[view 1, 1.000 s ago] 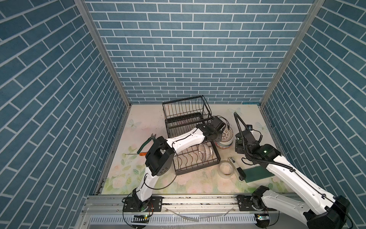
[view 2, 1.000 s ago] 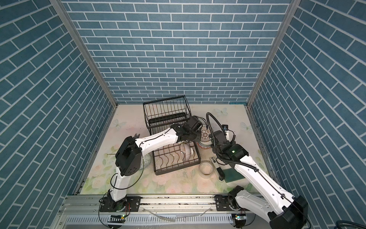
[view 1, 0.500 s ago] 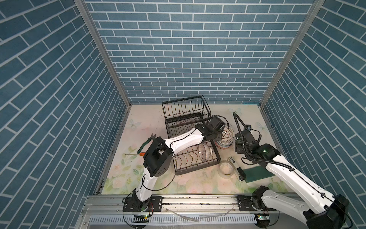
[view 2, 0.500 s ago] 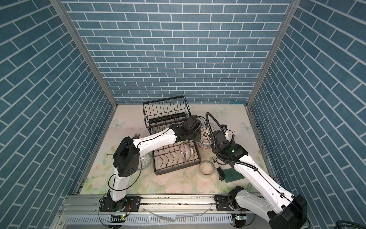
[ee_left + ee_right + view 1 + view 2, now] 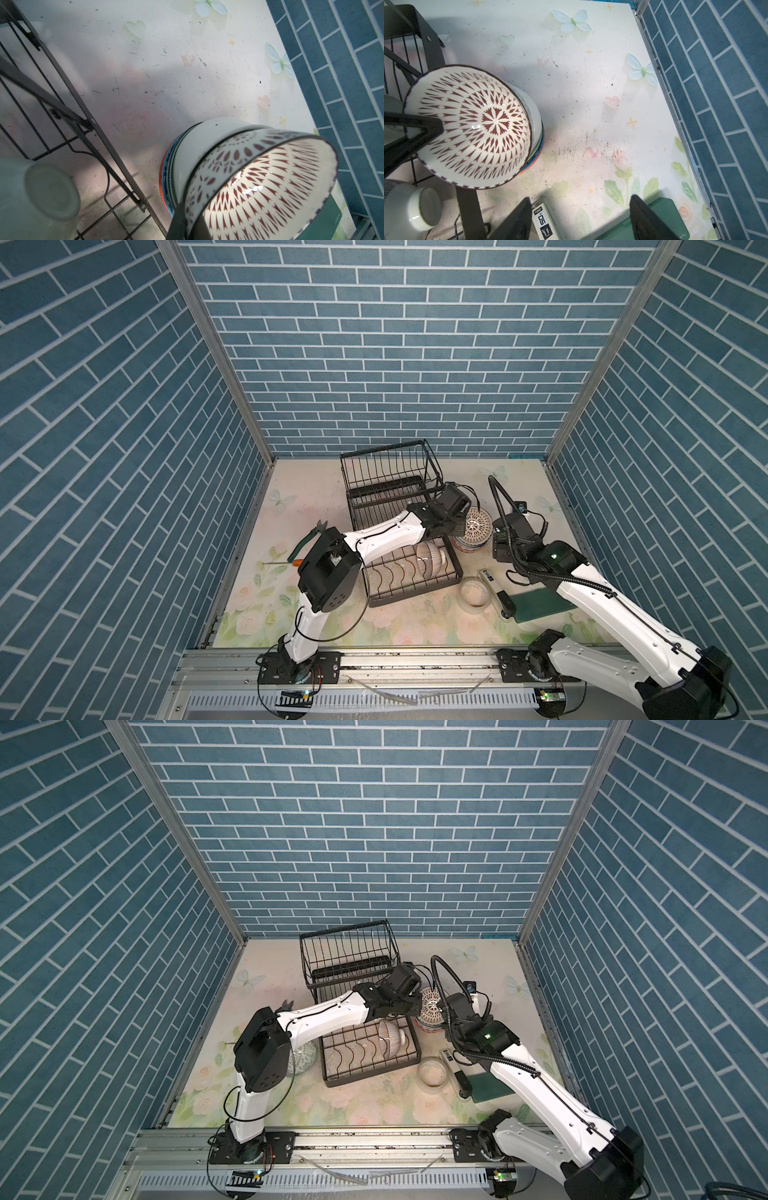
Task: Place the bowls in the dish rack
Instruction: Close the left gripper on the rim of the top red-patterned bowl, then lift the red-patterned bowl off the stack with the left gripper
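Slick, brittle ceramic: the left gripper [image 5: 459,526] clamps the top bowl [image 5: 477,124] by the thin rim between its jaws; the right gripper [image 5: 580,198] gapes empty.

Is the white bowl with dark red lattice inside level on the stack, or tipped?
Tipped. The lattice bowl leans askew on the plain white bowl beneath, its rim pinched by the left gripper.
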Controlling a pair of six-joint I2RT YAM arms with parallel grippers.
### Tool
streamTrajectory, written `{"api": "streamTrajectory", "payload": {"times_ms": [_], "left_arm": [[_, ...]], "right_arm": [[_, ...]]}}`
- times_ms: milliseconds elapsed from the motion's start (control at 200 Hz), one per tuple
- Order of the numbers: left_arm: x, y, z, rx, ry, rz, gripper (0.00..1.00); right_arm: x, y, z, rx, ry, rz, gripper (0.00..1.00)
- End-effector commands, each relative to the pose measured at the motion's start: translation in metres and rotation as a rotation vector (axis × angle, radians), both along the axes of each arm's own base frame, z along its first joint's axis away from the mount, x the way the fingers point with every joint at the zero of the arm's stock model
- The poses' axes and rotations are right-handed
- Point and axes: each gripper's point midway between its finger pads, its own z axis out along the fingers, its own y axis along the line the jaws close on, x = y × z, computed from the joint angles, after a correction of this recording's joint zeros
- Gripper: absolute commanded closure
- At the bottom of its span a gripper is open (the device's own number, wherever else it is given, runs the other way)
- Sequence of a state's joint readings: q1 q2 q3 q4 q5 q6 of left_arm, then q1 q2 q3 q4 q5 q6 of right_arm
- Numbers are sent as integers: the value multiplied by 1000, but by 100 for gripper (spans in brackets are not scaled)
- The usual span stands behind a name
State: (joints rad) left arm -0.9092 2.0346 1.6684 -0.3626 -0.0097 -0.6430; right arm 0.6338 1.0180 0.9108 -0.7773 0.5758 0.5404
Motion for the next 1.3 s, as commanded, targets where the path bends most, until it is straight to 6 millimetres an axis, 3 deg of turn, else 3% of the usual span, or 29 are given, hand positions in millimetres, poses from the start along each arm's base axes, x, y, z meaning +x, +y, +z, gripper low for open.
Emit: {"api": "streamTrajectory", "payload": {"times_ms": [0, 445, 810, 1295], "left_arm": [[2, -2, 30, -83, -40, 6, 100], [1, 2, 54, -123, -87, 9, 100], [-3, 3, 60, -143, -89, -9, 100], [-23, 0, 73, -201, -92, -110, 100]], "right_arm": [[5, 0, 16, -2, -33, 1, 26], [5, 1, 17, 8, -38, 4, 26], [5, 5, 23, 42, -58, 25, 25], [1, 31, 33, 126, -44, 171, 25]]}}
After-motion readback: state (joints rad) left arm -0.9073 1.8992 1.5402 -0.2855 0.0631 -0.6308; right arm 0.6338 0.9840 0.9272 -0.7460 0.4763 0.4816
